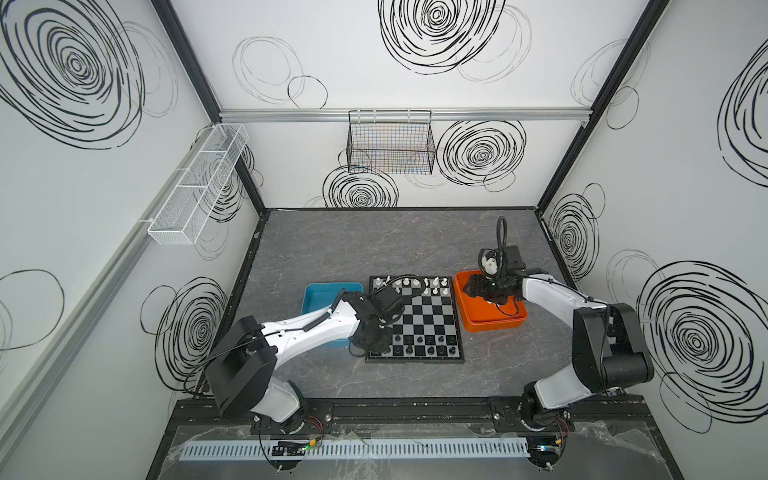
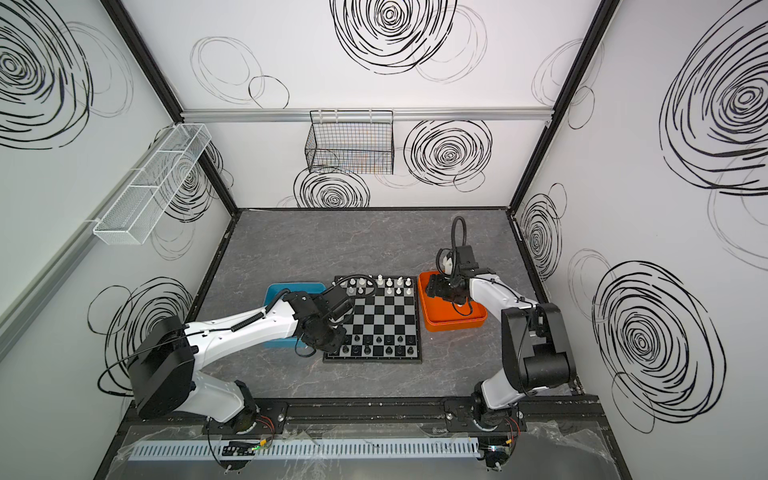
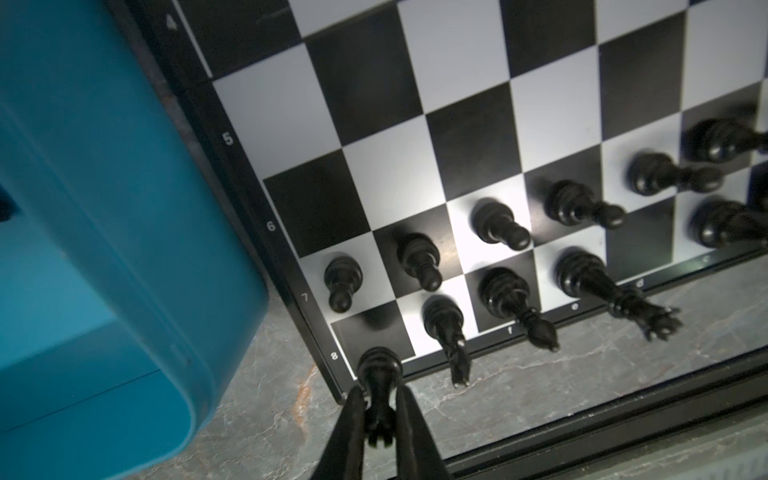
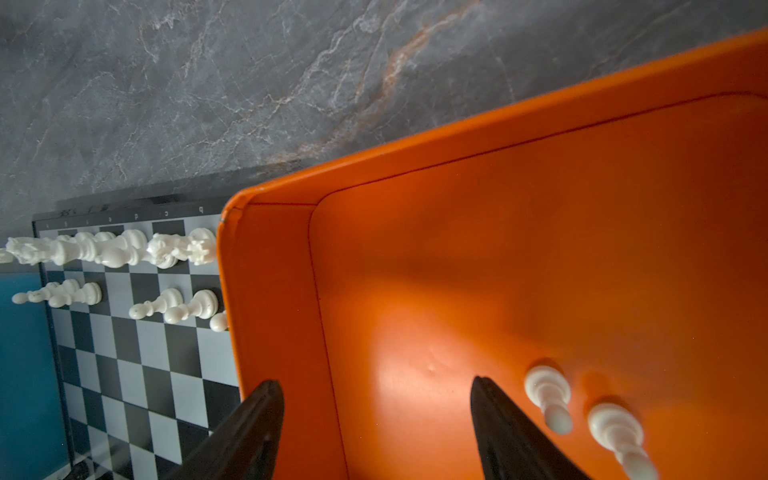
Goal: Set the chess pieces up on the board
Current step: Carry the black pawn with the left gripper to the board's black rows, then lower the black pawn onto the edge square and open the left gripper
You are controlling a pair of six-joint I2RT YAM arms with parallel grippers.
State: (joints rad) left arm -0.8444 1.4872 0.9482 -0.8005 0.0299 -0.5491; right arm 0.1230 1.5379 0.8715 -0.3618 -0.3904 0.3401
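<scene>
In both top views the board (image 1: 428, 316) looks nearly filled. The left arm stretches low over its near corner, and the right arm bends over the orange tray (image 1: 486, 324).

Left wrist view: the left claw (image 3: 379, 392) pinches a black rook (image 3: 379, 365), whose base hangs just at the vacant corner square. I'd say it needs centring there, then release.

Right wrist view: the right claw (image 4: 374, 399) is spread and empty. Two white pawns (image 4: 546, 395) lie just outside one finger, so it should probably sidestep to straddle one.

Glossy black plastic pieces (image 3: 496, 220); smooth, shiny board (image 3: 365, 79); matt, stone-look grey table (image 4: 208, 83); smooth, faintly glossy orange plastic tray (image 4: 540, 249).
</scene>
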